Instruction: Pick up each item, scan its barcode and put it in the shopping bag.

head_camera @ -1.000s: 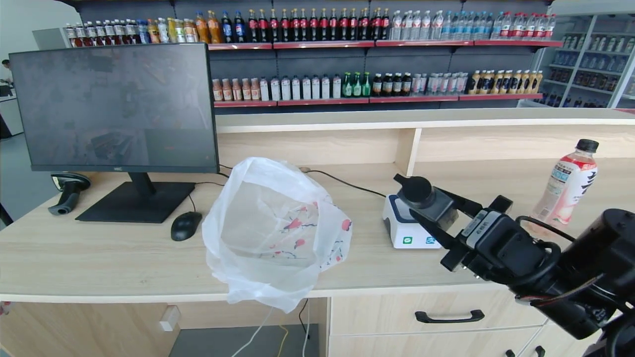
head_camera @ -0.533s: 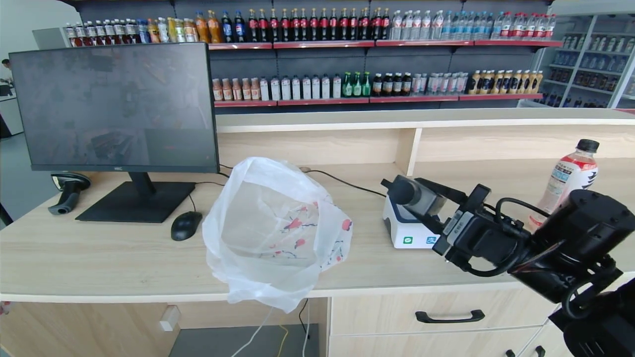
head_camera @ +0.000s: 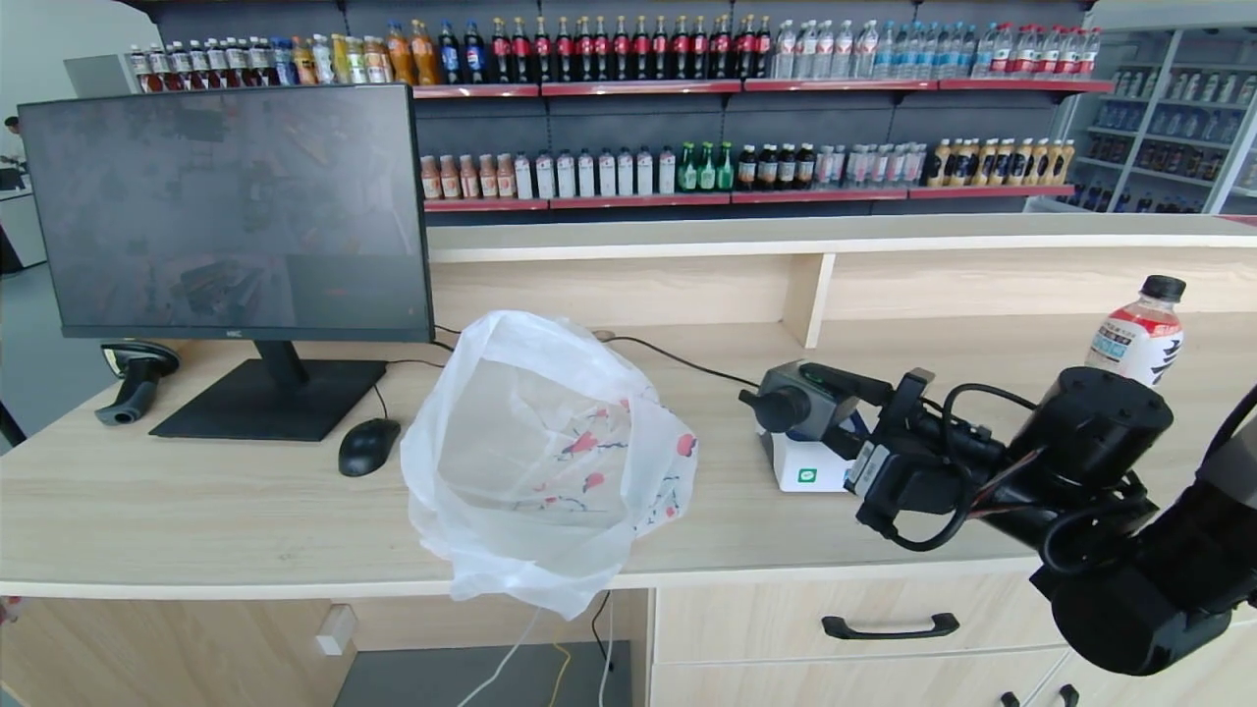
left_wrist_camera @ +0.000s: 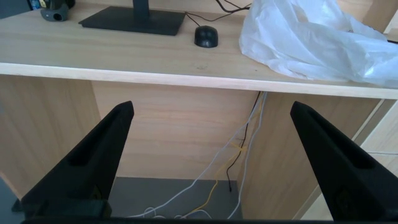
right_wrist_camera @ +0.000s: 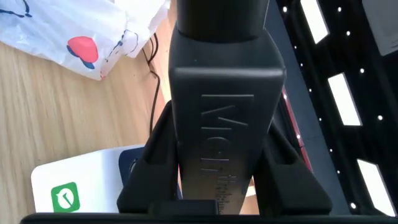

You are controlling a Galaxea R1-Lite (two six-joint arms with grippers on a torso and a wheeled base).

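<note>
Across the lower half of the head view, a pale wood worktop [head_camera: 196, 511] runs the full width, with drawers under its right part. Along the top edge is dark shelving [head_camera: 628, 118] with red rails, stocked with two rows of bottles. At upper left stands a black monitor [head_camera: 231, 211], its screen dark, on a flat stand at the back of the worktop. At centre is the shopping bag [head_camera: 540, 462], translucent white plastic with red and blue print, standing open-mouthed on the worktop and sagging over the front edge. From the lower right comes the right gripper [head_camera: 820, 407], its fingers clamped on either side of a dark grey container [head_camera: 786, 405] with a black cap. The container is held level, its cap pointing toward the bag, just above the white scanner box [head_camera: 800, 471]. The right wrist view shows the same clasp [right_wrist_camera: 221, 162] on the embossed container body [right_wrist_camera: 224, 93]. At the right edge a drink bottle [head_camera: 1137, 339] with a black cap stands upright, its lower part hidden behind the arm. The scanner box sits on the worktop right of centre, well apart from the bag. The left gripper [left_wrist_camera: 211, 109] hangs with its fingers wide apart and holding nothing, low before the worktop's front panel, where loose cables [left_wrist_camera: 242, 155] hang. A black mouse [head_camera: 368, 447] lies just left of the bag. A handheld scanner [head_camera: 136, 378] rests at far left beside the monitor stand.
</note>
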